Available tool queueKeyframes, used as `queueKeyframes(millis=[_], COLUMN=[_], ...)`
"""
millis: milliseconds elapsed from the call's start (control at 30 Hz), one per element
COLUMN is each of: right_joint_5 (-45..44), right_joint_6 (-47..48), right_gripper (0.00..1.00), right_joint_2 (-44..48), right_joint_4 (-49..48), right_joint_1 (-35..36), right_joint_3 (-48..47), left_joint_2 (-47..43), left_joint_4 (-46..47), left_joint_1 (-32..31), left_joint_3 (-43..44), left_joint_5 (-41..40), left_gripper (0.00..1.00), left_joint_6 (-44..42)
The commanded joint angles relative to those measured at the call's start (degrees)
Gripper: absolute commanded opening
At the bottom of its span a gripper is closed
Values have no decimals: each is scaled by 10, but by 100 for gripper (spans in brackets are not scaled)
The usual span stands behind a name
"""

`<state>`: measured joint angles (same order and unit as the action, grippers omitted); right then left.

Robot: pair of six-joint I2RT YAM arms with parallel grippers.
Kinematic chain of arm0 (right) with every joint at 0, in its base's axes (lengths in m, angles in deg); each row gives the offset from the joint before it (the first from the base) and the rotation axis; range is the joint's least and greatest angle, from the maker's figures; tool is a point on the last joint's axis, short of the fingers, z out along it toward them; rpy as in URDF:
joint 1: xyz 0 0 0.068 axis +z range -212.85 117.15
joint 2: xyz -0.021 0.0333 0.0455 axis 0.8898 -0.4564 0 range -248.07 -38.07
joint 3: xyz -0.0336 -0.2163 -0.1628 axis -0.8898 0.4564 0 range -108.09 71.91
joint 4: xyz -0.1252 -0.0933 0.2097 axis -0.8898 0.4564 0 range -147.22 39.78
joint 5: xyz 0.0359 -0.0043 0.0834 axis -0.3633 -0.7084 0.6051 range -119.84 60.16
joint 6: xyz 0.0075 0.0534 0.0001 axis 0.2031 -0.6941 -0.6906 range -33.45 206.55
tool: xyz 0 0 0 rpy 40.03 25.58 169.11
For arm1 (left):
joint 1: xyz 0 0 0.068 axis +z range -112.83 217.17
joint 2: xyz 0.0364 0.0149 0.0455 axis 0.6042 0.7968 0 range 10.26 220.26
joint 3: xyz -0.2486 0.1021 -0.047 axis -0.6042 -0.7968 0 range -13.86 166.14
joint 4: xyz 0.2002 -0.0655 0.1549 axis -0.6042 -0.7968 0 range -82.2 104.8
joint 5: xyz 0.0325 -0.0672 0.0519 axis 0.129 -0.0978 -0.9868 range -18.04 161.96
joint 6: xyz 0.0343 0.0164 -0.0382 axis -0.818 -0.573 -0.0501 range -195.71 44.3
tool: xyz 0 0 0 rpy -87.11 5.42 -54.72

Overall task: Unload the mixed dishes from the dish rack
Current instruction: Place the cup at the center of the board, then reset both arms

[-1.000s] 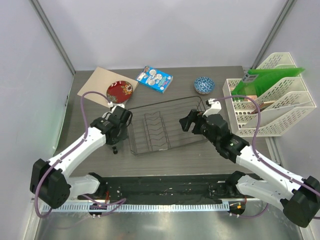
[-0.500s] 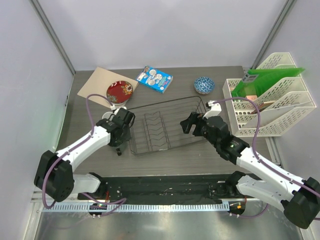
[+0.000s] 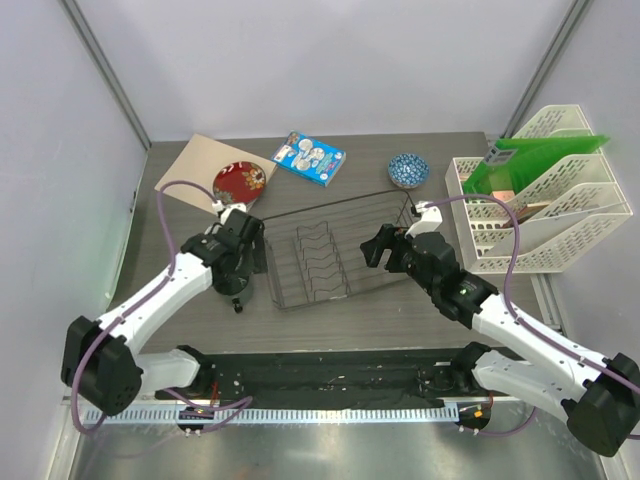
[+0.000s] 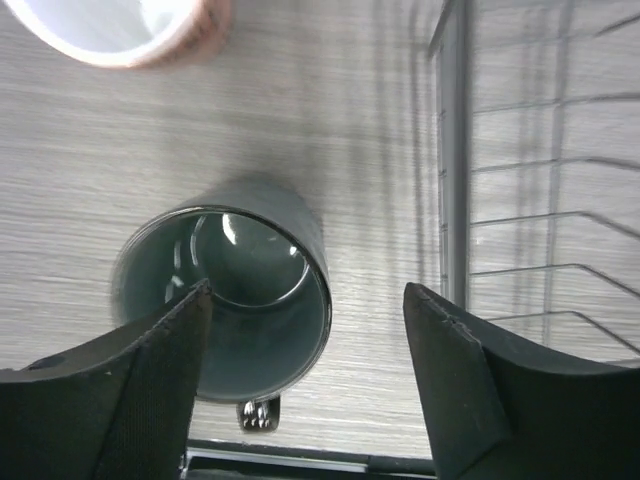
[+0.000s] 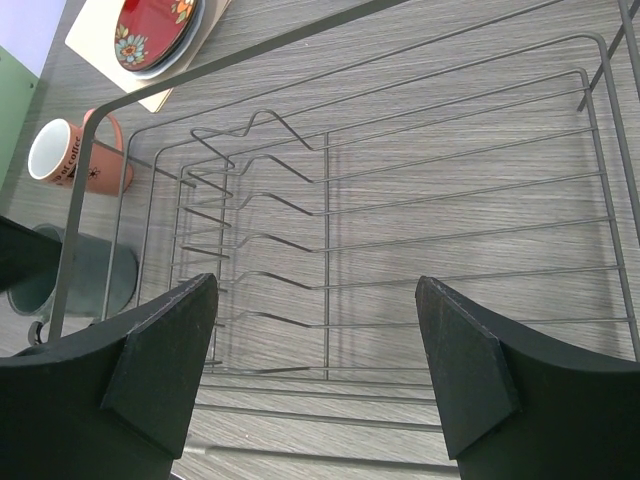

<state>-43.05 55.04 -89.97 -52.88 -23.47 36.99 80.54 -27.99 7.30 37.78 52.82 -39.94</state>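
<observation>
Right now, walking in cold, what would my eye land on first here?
Probably the black wire dish rack in the middle of the table, standing empty between two arms. Just left of it a dark grey mug stands upright on the table under the spread left fingers, beside a pinkish mug. A red plate at the far left and a white file organiser at the right add colour.

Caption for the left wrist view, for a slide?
Open left gripper over the dark grey mug, upright on the table beside the dish rack.

A dark grey wood-grain tabletop (image 3: 367, 150) is enclosed by plain pale walls (image 3: 330, 70), joined at two metal corner posts (image 3: 105, 70).
</observation>
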Motion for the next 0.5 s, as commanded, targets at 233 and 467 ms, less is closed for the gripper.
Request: queueKeyframes(millis=[233, 467], right_joint_5=[-20, -23], right_joint_6=[21, 24], right_gripper=[86, 86], right_joint_2=[-17, -36], right_joint_4=[-28, -39], right_joint_1=[3, 2], right_joint_3=[-33, -43], left_joint_2=[-110, -139], left_joint_4=[-110, -94], left_joint_1=[-1, -2], left_joint_3=[149, 156], left_joint_5=[-103, -121], left_gripper=[100, 100], left_joint_6=[-22, -16])
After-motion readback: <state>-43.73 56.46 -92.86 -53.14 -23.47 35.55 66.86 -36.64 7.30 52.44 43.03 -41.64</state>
